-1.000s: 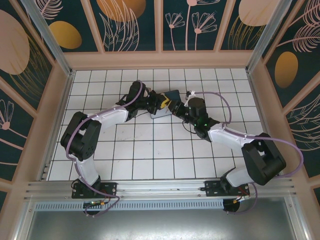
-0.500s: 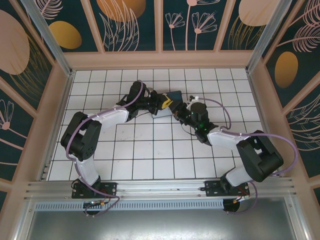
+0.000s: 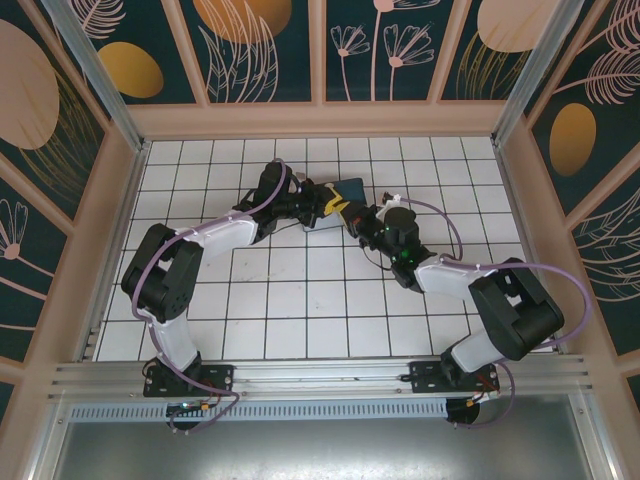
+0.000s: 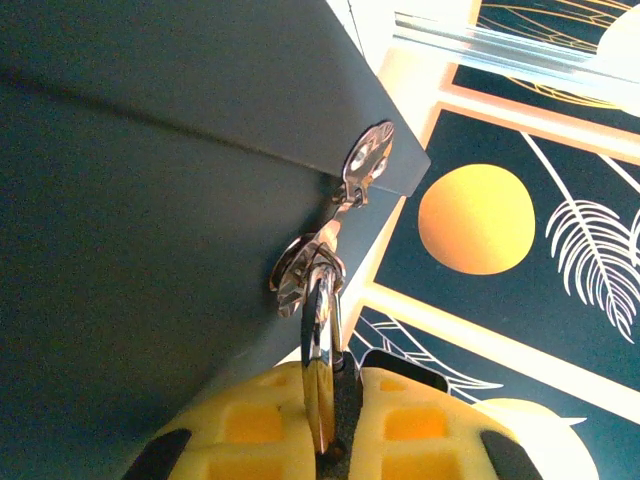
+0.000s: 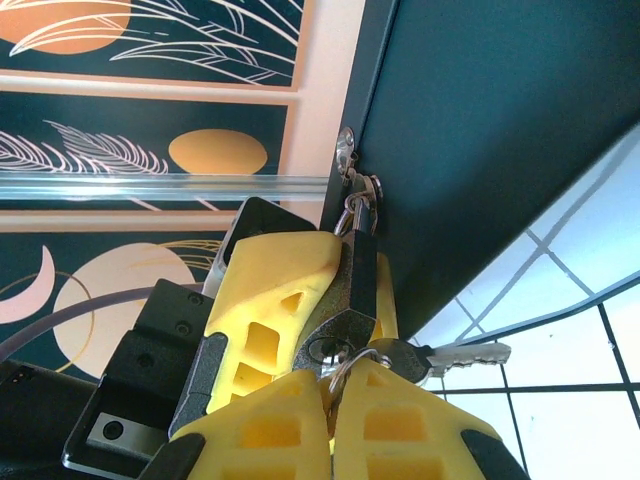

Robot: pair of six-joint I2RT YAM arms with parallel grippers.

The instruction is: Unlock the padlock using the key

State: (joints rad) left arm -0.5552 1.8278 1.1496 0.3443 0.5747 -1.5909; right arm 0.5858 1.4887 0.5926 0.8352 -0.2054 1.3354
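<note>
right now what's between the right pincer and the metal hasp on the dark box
The small dark grey metal padlock, hanging from that hasp; the right wrist view shows it.

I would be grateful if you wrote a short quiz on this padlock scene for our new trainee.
1. True or false: the right gripper is open, clear of the silvery metal key bunch.
2. Which does the left gripper grip? A. the small dark grey metal padlock; B. the key bunch; C. the dark rectangular box.
3. Fill in: in the right wrist view, the loose key's blade points toward the picture's ___ edge.

Key: 1 false, it is shut on the key bunch's ring; 2 A; 3 right.
</note>
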